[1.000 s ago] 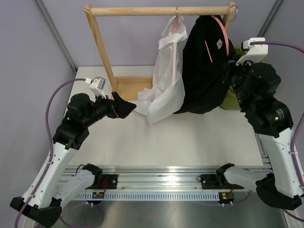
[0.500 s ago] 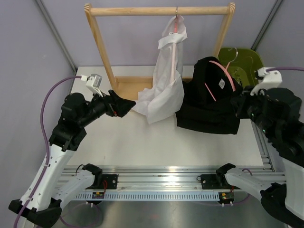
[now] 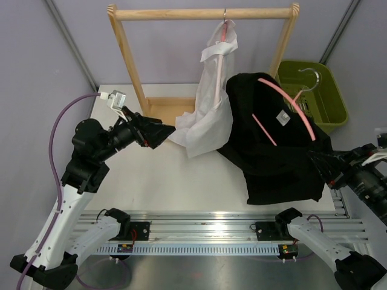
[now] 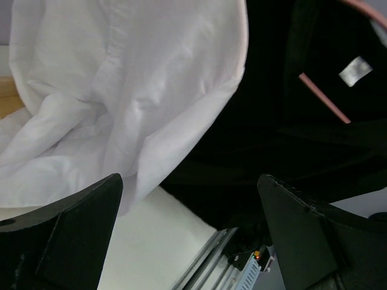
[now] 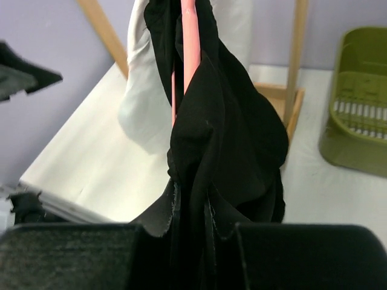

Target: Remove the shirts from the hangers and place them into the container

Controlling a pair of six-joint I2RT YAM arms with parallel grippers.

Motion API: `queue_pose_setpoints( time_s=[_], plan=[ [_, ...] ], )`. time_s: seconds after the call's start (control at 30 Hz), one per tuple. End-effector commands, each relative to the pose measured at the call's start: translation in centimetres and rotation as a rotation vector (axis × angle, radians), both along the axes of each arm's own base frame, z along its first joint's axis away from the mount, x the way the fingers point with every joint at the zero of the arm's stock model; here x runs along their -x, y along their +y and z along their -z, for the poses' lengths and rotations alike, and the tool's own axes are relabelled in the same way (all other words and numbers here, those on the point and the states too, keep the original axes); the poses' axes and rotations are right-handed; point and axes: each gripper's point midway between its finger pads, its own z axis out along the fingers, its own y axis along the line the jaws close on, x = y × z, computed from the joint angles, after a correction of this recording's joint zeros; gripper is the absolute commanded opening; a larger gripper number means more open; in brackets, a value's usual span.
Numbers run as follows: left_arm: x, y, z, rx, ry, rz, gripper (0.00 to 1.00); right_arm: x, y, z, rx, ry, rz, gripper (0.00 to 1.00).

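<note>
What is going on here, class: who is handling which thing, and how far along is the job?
The right pincer is shut on the black shirt, which is clear of the wooden rack with its pink hanger inside it. The green container holds no shirt. The left pincer is open beside the lower part of the white shirt, which hangs from the rack on the second hanger. Neither shirt is off its hanger yet.
</note>
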Motion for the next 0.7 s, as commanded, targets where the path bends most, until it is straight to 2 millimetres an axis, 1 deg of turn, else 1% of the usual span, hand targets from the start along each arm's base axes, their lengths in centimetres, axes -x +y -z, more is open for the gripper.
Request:
queue_pose_setpoints(
  time_s=[0.0, 0.03, 0.07, 0.13, 0.17, 0.2, 0.27, 0.3, 0.33, 0.37, 0.4, 0.43, 0.47, 0.5, 0.53, 0.57, 0.6, 0.63, 0.67],
  plan=[
    [3.1, -1.6, -6.2, 0.123, -0.166, 0.152, 0.99, -0.4, 4.0, 0.7, 0.043, 0.055, -0.198, 0.00],
    [3.5, -1.8, -7.1, 0.132, -0.183, 0.168, 0.99, -0.1, 4.6, 1.3, 0.057, 0.072, -0.230, 0.00],
    [3.6, -2.4, -7.4, 0.135, -0.184, 0.190, 0.99, -0.1, 5.0, 1.7, 0.066, 0.084, -0.255, 0.00],
    [5.0, -3.5, -8.9, 0.162, -0.221, 0.253, 0.99, 0.5, 6.0, 1.8, 0.071, 0.079, -0.319, 0.00],
    [5.2, -3.9, -9.2, 0.165, -0.229, 0.265, 0.99, 0.9, 6.1, 2.0, 0.067, 0.078, -0.335, 0.00],
    [5.8, -4.8, -9.4, 0.173, -0.231, 0.301, 0.99, 1.1, 6.3, 2.0, 0.064, 0.079, -0.345, 0.00],
    [6.5, -5.5, -10.0, 0.191, -0.245, 0.331, 0.99, 1.5, 6.7, 2.1, 0.058, 0.081, -0.374, 0.00],
    [7.4, -6.1, -10.6, 0.216, -0.267, 0.369, 0.99, 1.7, 6.9, 2.2, 0.054, 0.080, -0.392, 0.00],
    [7.4, -6.8, -10.4, 0.220, -0.257, 0.385, 0.99, 1.9, 7.5, 2.0, 0.043, 0.077, -0.427, 0.00],
    [7.6, -7.2, -10.7, 0.228, -0.262, 0.394, 0.99, 1.7, 7.7, 2.5, 0.041, 0.093, -0.438, 0.00],
    [8.3, -7.9, -10.8, 0.232, -0.261, 0.424, 0.99, 1.6, 7.9, 2.7, 0.036, 0.098, -0.447, 0.00],
    [8.2, -8.6, -10.5, 0.222, -0.256, 0.433, 0.99, 1.5, 8.4, 2.6, 0.025, 0.092, -0.469, 0.00],
    [8.1, -9.1, -10.6, 0.224, -0.254, 0.429, 0.99, 1.0, 8.7, 3.3, 0.019, 0.120, -0.476, 0.00],
    [8.8, -9.7, -10.6, 0.224, -0.255, 0.453, 0.99, 0.7, 8.9, 3.6, 0.017, 0.126, -0.484, 0.00],
    [8.6, -10.3, -10.3, 0.215, -0.249, 0.453, 0.99, 0.4, 9.2, 3.4, 0.006, 0.120, -0.495, 0.00],
    [8.3, -10.5, -10.5, 0.206, -0.261, 0.425, 0.99, 0.0, 9.4, 3.8, 0.004, 0.133, -0.497, 0.00],
    [8.4, -10.8, -10.2, 0.193, -0.254, 0.420, 0.99, -0.2, 9.5, 3.9, 0.004, 0.133, -0.498, 0.00],
    [8.2, -11.0, -10.0, 0.184, -0.258, 0.401, 0.99, -0.4, 9.7, 3.6, -0.001, 0.119, -0.505, 0.00],
    [6.9, -10.9, -9.9, 0.171, -0.270, 0.322, 0.99, -0.6, 9.8, 3.7, -0.003, 0.124, -0.508, 0.00]
  ],
)
